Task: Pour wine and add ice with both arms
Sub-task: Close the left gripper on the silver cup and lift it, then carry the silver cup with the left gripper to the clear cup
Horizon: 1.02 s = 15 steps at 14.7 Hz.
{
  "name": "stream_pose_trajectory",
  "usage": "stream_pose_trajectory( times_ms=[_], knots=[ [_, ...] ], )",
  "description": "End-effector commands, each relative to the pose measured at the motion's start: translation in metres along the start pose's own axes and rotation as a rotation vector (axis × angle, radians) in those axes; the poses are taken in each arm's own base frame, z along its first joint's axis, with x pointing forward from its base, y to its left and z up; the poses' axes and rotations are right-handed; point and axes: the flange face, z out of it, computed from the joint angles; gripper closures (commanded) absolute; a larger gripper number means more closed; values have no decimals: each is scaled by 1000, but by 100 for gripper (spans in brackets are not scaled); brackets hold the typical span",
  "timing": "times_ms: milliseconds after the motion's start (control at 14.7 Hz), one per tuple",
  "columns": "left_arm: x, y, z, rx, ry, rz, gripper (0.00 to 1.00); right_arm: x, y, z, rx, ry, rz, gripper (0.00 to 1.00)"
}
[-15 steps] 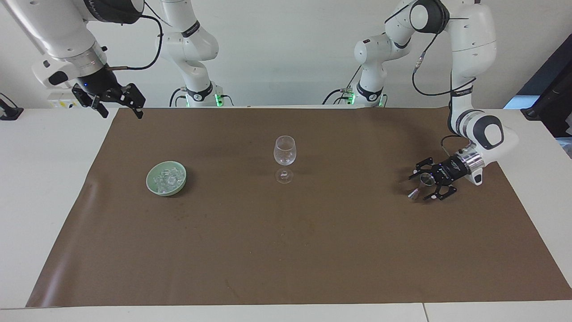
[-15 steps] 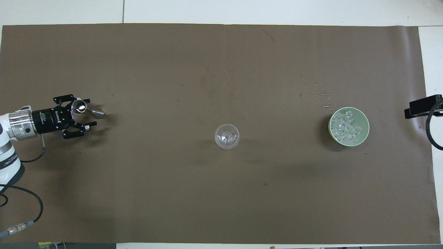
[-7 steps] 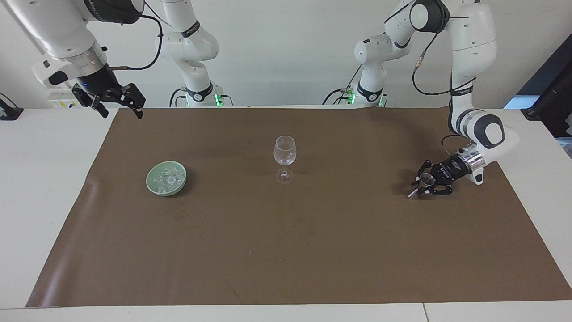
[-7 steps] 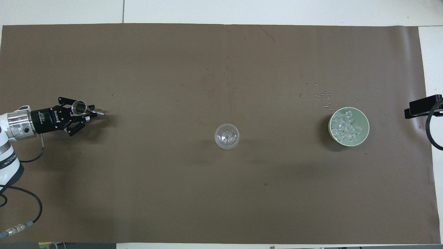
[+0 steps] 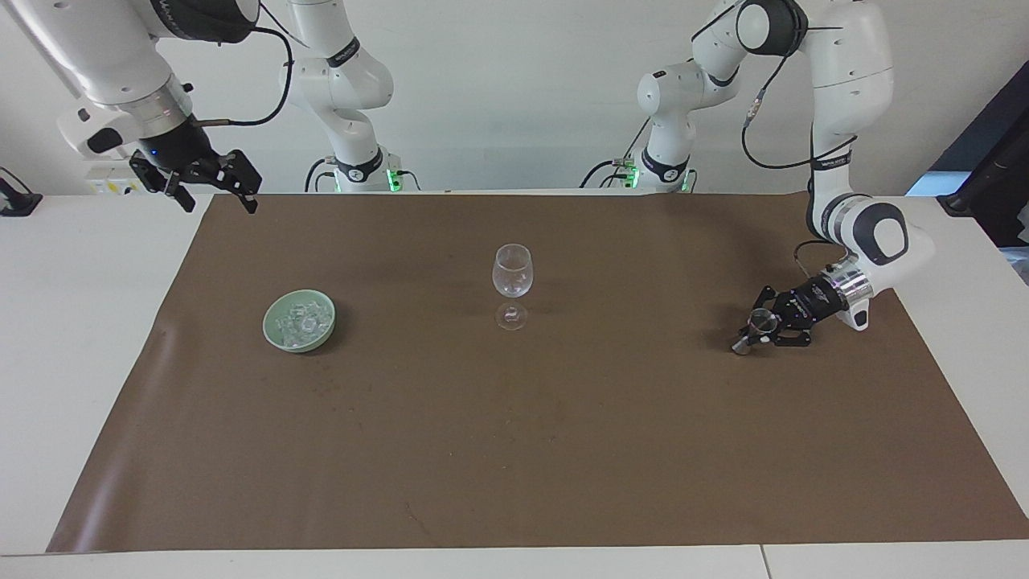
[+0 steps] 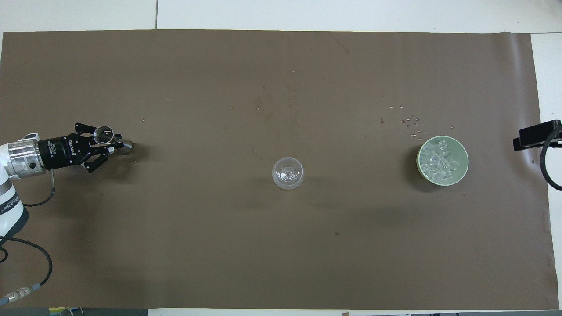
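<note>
**Colleague:** How far along are we on your side?

**Me:** Barely started, I'd say. The clear stemmed wine glass (image 5: 512,283) stands upright in the middle of the brown paper mat (image 5: 514,450), and I see no wine in its bowl. The ice (image 6: 440,160), a heap of small clear cubes, all sits in the pale green round bowl (image 5: 270,330) toward the right arm's end of the table.

**Colleague:** And the grippers?

**Me:** My left gripper (image 5: 765,330) is down at the mat toward the left arm's end, clamped tight on a small shiny metal measuring cup (image 6: 104,134), a double-ended jigger by the look of it. Its lower end looks to be on the mat, so I judge it gripped but not lifted. The right gripper (image 5: 211,186) waits up in the air over the mat's edge at its own end, fingers spread wide, holding nothing.

**Colleague:** So what's left?

**Me:** Nearly everything: carry the measuring cup over the glass, tip it, then move ice from bowl to glass. A few tiny specks (image 6: 410,122) lie on the mat just beside the bowl, farther from the robots; I can't tell what they are.
</note>
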Motion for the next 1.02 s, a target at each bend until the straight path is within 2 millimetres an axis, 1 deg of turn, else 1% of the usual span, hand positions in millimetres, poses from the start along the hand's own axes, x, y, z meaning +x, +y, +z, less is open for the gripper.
stream_pose_trajectory(
  times_ms=[0, 68, 205, 341, 409, 545, 682, 818, 955],
  knots=[
    [-45, -14, -7, 28, -65, 60, 100, -5, 3, -3, 4, -11, -12, 0],
    [-63, -17, -8, 36, -75, 88, 100, -5, 3, -3, 4, -11, -12, 0],
    [-99, -29, 5, 86, -90, 143, 100, -5, 3, -3, 4, -11, -12, 0],
    [-133, -46, 19, 134, -77, 212, 100, -5, 2, -3, 6, -11, -14, 0],
    [-148, -52, 31, 161, -76, 228, 100, -5, 3, -3, 4, -11, -12, 0],
    [-178, -63, 64, 217, -58, 180, 100, -4, 3, -2, 4, -13, -12, 0],
    [-207, -73, 89, 243, -34, 173, 100, -5, 3, -3, 4, -11, -12, 0],
    [-231, -83, 125, 271, -1, 162, 100, -5, 3, -3, 4, -11, -12, 0],
    [-248, -93, 153, 285, 33, 123, 100, -5, 3, -3, 4, -11, -12, 0]
  ],
)
